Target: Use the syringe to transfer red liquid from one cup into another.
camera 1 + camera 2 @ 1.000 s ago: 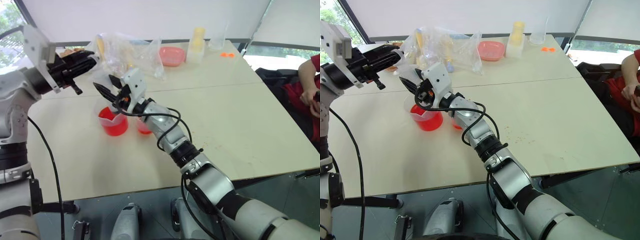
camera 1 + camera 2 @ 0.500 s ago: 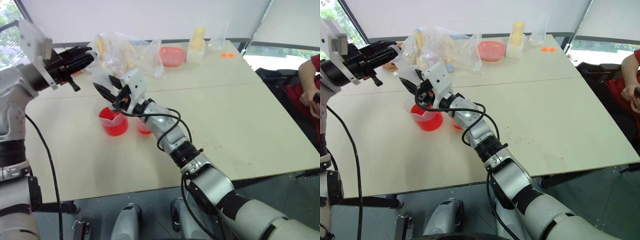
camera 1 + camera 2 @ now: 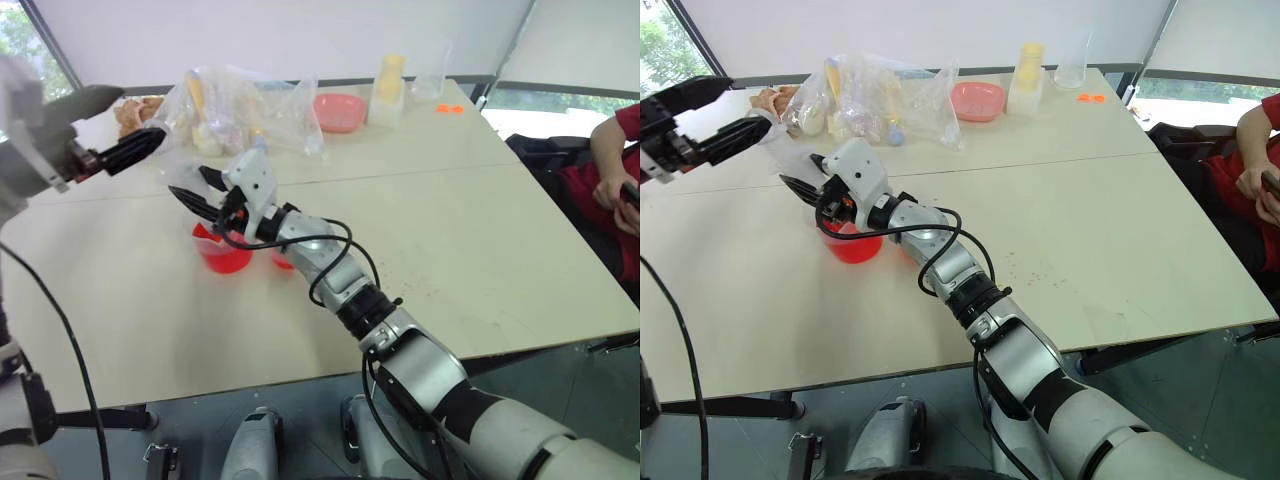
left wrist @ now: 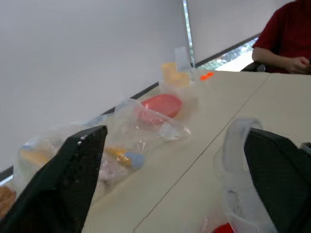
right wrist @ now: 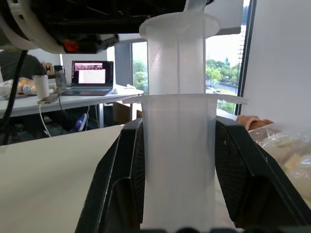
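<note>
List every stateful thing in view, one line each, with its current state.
Left gripper: open, holding nothing, raised over the table's far left.
Right gripper: shut on the large clear plastic syringe, above the cups.
Syringe: upright between the fingers, white plunger pulled partly out.
Wide clear beaker: upright, holding red liquid.
Pink bowl: upright near the table's far edge.
Clear plastic bag: lying crumpled, items inside.

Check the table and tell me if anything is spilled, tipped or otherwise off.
No spill stands out. The wide beaker of red liquid stands upright on the table. The right gripper is shut on the syringe. The left gripper is open. One oddity: a small orange piece lies loose near the far edge.
</note>
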Controlling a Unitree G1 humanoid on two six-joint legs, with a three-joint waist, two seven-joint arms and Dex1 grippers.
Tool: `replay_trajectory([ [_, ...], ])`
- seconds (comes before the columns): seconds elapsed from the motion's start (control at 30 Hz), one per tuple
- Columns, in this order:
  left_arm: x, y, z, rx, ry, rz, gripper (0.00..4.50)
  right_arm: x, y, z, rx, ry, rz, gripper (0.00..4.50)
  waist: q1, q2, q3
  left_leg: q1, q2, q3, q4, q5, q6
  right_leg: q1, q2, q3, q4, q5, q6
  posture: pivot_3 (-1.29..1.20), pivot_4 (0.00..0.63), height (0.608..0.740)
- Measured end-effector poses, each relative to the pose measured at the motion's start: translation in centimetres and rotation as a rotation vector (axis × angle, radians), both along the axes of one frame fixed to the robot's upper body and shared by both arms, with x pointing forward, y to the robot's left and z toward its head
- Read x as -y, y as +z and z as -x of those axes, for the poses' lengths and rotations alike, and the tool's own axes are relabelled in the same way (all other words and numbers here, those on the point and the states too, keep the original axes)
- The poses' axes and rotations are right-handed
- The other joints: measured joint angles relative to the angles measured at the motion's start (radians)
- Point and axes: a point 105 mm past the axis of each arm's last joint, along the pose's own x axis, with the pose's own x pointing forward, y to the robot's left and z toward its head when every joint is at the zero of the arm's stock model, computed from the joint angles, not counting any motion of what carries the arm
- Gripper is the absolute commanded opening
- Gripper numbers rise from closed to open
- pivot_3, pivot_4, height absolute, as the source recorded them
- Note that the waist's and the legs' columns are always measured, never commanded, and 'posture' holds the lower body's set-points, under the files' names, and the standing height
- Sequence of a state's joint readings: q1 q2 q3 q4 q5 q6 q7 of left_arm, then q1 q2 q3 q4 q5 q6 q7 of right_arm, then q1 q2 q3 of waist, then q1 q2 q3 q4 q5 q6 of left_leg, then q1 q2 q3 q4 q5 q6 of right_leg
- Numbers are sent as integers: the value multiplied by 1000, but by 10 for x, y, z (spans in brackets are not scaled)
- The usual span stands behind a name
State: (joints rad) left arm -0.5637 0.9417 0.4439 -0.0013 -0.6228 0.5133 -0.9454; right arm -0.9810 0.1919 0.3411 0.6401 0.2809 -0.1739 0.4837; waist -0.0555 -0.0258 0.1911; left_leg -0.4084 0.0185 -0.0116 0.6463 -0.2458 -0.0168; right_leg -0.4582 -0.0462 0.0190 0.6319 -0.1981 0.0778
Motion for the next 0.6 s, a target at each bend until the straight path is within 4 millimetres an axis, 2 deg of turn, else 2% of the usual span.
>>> replay_trajectory([
  [0.07,-3,-8,6,-36,-6,15,4357,7,13,-3,-1,-20,-55,1442,3,0,0,0,0,0,0,0,0,0,0,0,0,0,0,0,150,740],
  [0.17,-10,-33,7,-137,0,70,4357,18,49,-1,40,-37,-167,1442,3,0,0,0,0,0,0,0,0,0,0,0,0,0,0,0,150,740],
  [0.3,-13,-39,11,-150,-4,129,4357,28,87,-1,67,-74,-272,1442,6,0,0,0,0,0,0,0,0,0,0,0,0,0,0,0,150,740],
  [0.47,-6,-39,7,-132,-19,176,4357,43,101,-5,25,-118,-341,1442,15,0,0,0,0,0,0,0,0,0,-1,0,0,0,0,0,150,740],
  [0.53,5,-37,3,-124,-52,187,4357,51,112,3,39,-110,-371,1442,16,-1,0,0,0,0,0,0,0,0,-1,0,0,0,0,0,150,740],
  [0.6,18,-34,1,-111,-95,184,4357,62,111,8,34,-119,-387,1442,17,-1,-1,0,-1,0,0,0,0,1,-2,0,0,0,0,0,150,740],
])
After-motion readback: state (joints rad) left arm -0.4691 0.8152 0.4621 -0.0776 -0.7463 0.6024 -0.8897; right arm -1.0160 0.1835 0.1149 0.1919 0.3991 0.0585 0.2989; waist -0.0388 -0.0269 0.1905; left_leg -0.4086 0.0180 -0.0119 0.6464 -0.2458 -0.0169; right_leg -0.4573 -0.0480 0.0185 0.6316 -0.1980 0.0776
